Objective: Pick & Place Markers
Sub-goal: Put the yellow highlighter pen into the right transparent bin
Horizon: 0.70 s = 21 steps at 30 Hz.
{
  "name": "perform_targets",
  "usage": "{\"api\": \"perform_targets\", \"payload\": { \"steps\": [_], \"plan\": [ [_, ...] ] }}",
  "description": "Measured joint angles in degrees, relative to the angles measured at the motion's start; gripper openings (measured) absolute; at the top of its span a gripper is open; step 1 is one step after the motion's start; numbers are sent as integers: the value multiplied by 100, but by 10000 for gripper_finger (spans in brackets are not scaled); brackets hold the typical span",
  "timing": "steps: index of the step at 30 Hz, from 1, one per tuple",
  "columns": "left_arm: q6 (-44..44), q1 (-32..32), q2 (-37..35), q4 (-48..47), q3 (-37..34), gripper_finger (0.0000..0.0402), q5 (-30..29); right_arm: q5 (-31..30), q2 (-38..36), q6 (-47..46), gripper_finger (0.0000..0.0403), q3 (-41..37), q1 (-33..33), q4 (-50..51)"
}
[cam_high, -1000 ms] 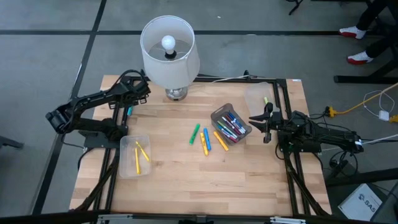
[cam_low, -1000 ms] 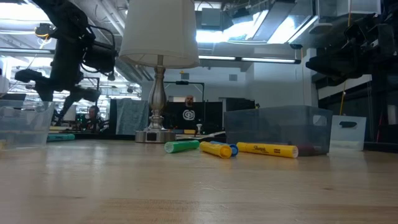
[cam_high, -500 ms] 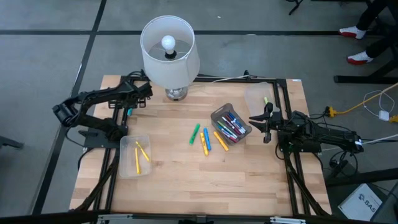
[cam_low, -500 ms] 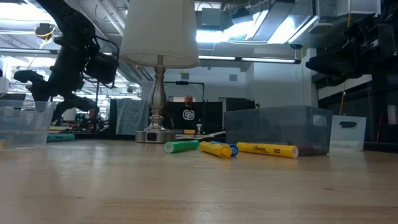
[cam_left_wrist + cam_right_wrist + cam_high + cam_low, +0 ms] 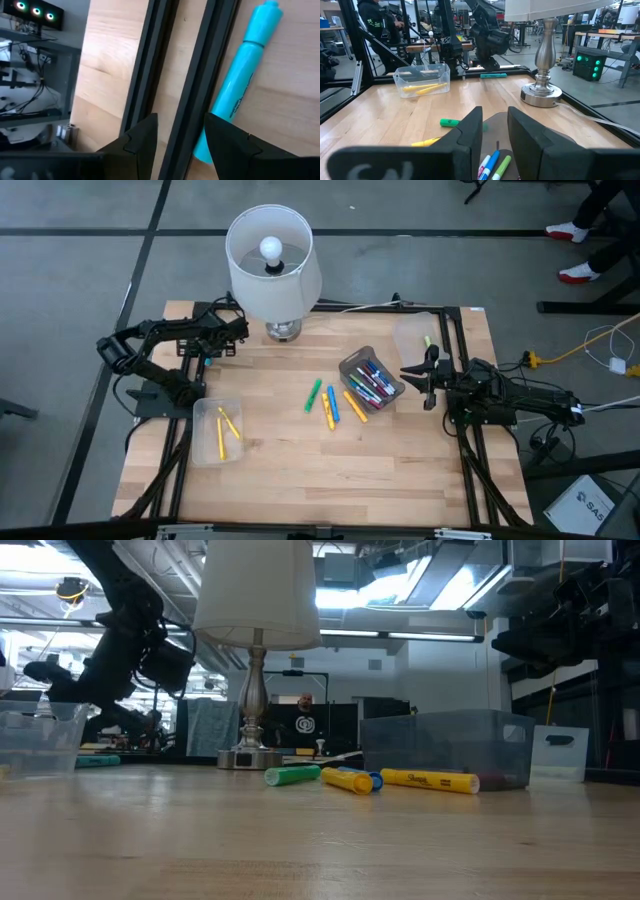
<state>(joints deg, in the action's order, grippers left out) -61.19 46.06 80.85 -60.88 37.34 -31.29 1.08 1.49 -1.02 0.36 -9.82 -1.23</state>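
Left end effector (image 5: 177, 142) hovers open over teal marker (image 5: 235, 92), which lies on the table (image 5: 300, 470) beside a dark frame rail (image 5: 150, 65). Risk: a finger lands on the rail, or nudges the marker rolling. Right end effector (image 5: 494, 125) waits narrowly open, empty, above the marker bin (image 5: 356, 363).

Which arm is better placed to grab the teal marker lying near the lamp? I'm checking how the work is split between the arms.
Left. The left gripper hovers right over the teal marker, fingers open. The right gripper sits across the table beside the gray bin.
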Motion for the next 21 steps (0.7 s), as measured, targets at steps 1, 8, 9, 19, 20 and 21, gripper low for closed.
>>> {"api": "perform_targets", "payload": {
  "steps": [1,8,9,19,20,21],
  "plan": [
    [-34,0,-2,78,-62,157,-1,0,-2,0,91,0,2,0],
    [148,157,-317,935,-575,157,149,-1,0,0,90,1,1,0],
    [204,181,-395,963,-579,157,136,-1,-2,0,90,0,2,0],
    [318,235,-784,1132,-627,157,117,0,-1,0,91,1,1,0],
    [366,206,-784,1268,-627,157,133,-2,0,0,91,1,2,0],
    [440,172,-784,1431,-627,157,169,0,-2,0,90,2,2,0]
  ]
}}
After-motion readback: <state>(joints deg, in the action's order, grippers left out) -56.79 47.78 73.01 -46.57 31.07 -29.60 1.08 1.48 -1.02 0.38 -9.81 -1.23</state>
